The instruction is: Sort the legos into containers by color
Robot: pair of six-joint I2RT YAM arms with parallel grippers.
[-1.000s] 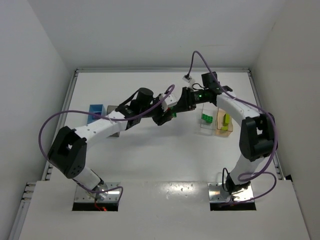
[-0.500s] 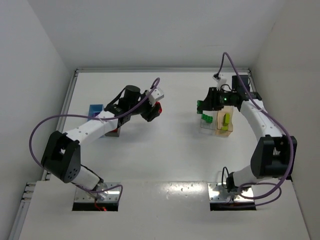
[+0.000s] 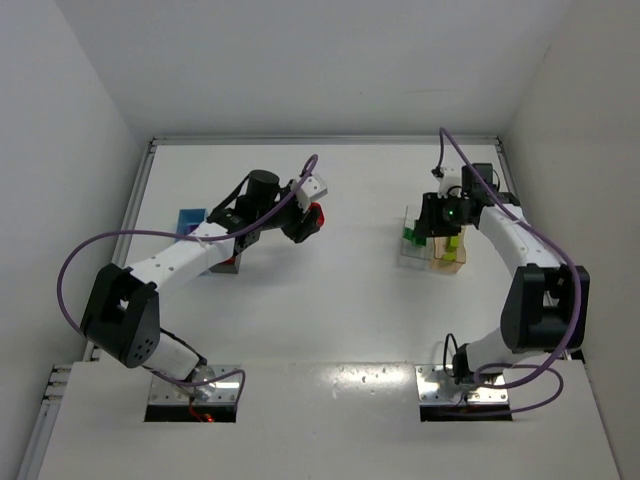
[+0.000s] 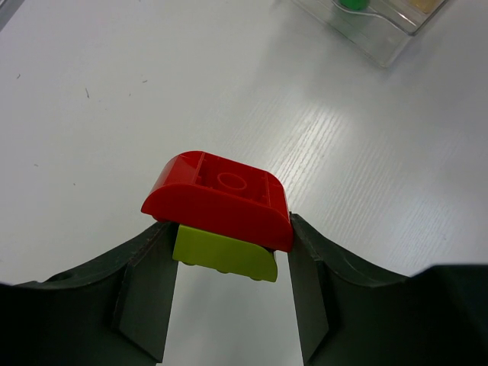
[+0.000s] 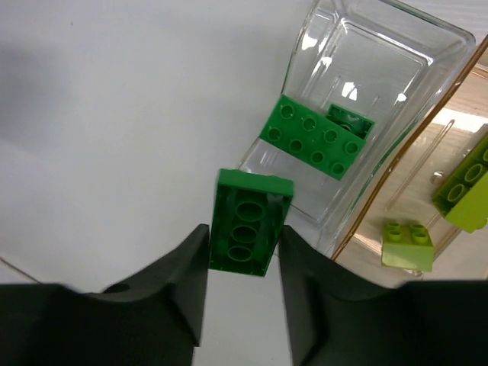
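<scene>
A green brick (image 5: 250, 223) is clamped by its long sides in the right gripper (image 5: 242, 248), whose fingers are closed to the brick's width. Just past the fingertips is the near corner of the clear bin (image 5: 374, 69), which already holds a larger green brick (image 5: 314, 136). Beyond that, on the same side, is the tan-orange bin (image 5: 427, 149) with loose yellow-green bricks (image 5: 406, 244).

A second ago both grippers met at mid-table. The right one has since swung out to the bins, so the green piece seems pulled free and nearly ready to drop.

The left gripper (image 4: 229, 245) has not moved for half a second. It grips a yellow-green brick (image 4: 225, 258) with a red rounded brick (image 4: 221, 194) stuck on top. That pair likely still needs separating.
</scene>
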